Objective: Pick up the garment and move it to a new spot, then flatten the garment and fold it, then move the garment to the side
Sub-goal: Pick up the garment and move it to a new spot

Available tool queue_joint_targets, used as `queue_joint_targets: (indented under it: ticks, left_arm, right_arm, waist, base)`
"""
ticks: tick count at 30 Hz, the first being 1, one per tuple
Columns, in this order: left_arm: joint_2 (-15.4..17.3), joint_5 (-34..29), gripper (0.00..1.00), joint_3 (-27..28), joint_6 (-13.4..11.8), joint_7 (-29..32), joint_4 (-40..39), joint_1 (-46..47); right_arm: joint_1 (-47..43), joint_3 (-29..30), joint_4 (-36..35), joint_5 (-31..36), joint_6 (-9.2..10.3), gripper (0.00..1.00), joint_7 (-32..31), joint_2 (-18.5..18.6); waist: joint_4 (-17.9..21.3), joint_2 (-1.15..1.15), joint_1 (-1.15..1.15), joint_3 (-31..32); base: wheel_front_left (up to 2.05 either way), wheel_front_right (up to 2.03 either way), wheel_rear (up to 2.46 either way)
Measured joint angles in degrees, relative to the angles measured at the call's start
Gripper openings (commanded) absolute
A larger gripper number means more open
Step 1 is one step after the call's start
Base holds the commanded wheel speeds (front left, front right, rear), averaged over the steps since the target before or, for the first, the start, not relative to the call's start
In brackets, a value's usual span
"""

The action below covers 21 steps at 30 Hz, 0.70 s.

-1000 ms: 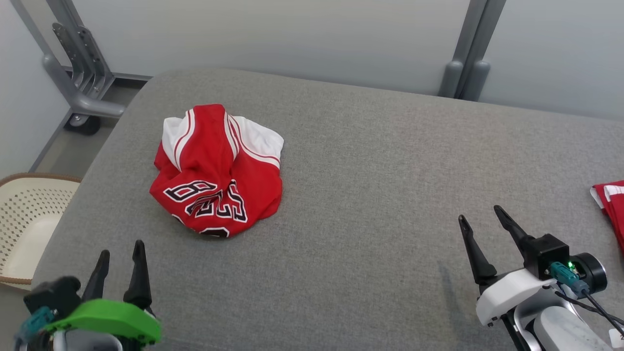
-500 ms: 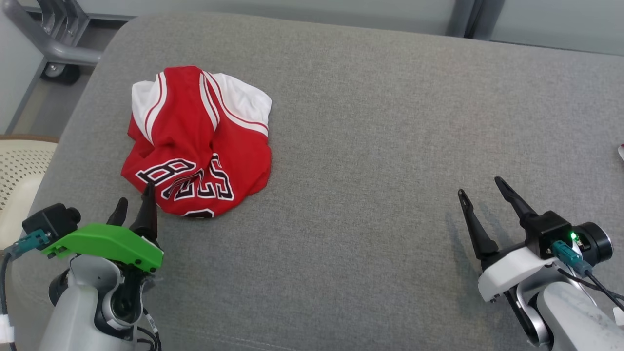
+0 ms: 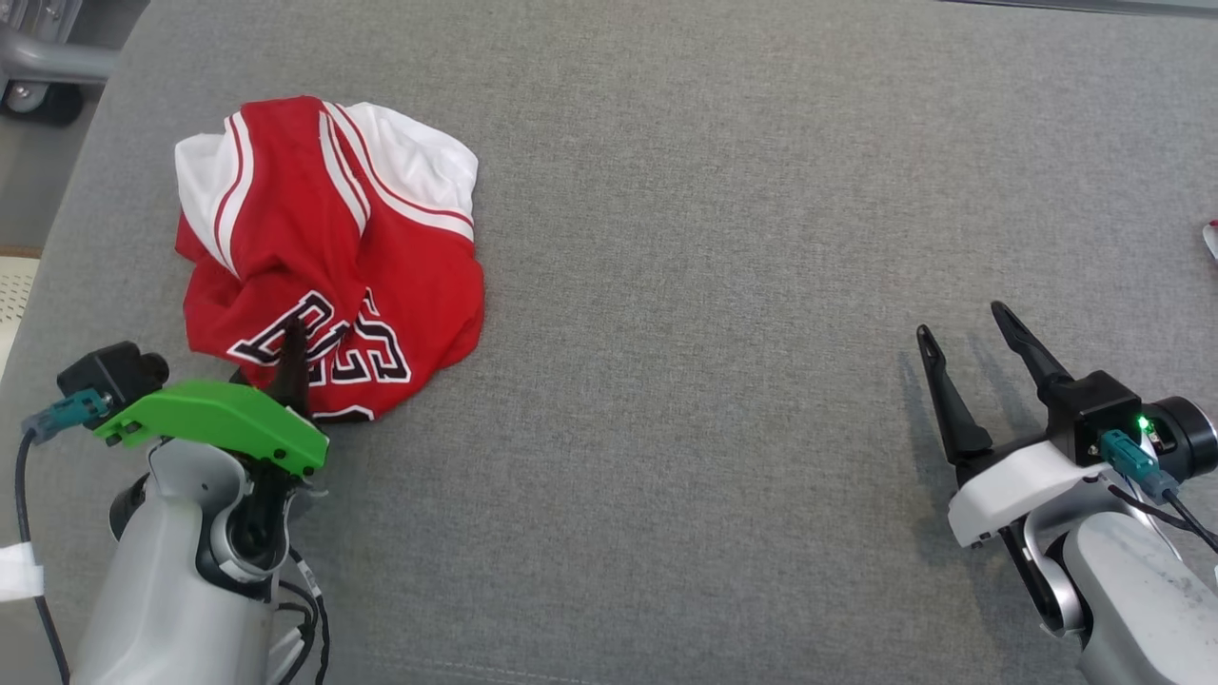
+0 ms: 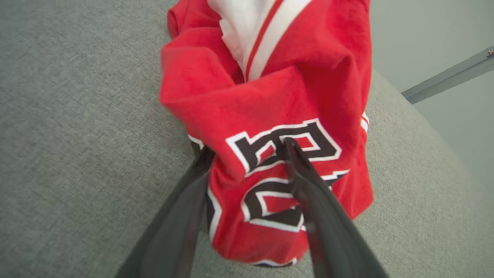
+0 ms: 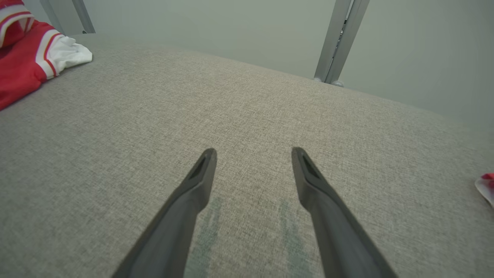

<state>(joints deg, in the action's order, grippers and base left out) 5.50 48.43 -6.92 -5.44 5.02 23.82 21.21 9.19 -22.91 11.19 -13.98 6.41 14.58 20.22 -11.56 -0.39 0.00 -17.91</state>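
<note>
The garment (image 3: 333,238) is a crumpled red jersey with white trim and black-and-white lettering, lying at the left of the grey cushioned surface (image 3: 714,285). My left gripper (image 3: 266,357) is at its near edge, closing. In the left wrist view a raised fold of the garment (image 4: 270,96) sits between the spread fingers of the left gripper (image 4: 249,148); the left finger is partly tucked under the cloth. My right gripper (image 3: 962,321) stands open over bare fabric at the right, far from the jersey. The right wrist view has the right gripper (image 5: 253,150) empty and the garment (image 5: 23,65) at the far left.
A second red-and-white cloth (image 3: 1210,238) peeks in at the right edge. A pale perforated basket (image 3: 11,295) and a grey metal frame with a wheel (image 3: 38,86) stand off the left side. Grey posts (image 5: 339,38) rise behind the surface.
The head camera has tilted down, shifting the whole picture. My left gripper has advanced to the jersey's near edge, its fingers now astride a fold. The right gripper has moved a little and come down.
</note>
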Motion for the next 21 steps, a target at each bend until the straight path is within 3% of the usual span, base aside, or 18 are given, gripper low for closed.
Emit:
queue_joint_targets:
  ticks: [8,21]
  left_arm:
    - [0.6,-3.3,0.00,-3.1,2.9,-1.1,-0.7,3.9]
    - [-1.0,-7.4,0.00,-14.3,9.1,1.2,-8.0,9.0]
  right_arm:
    - [0.0,0.3,0.9,-0.1,-0.09,1.00,0.0,-0.8]
    - [0.1,-0.3,2.3,-0.2,-0.86,1.00,0.0,-4.5]
  waist:
    - [0.0,0.00,0.00,1.1]
    - [1.7,0.00,0.00,4.0]
  base:
    - [0.00,0.00,0.00]
    - [0.00,0.00,0.00]
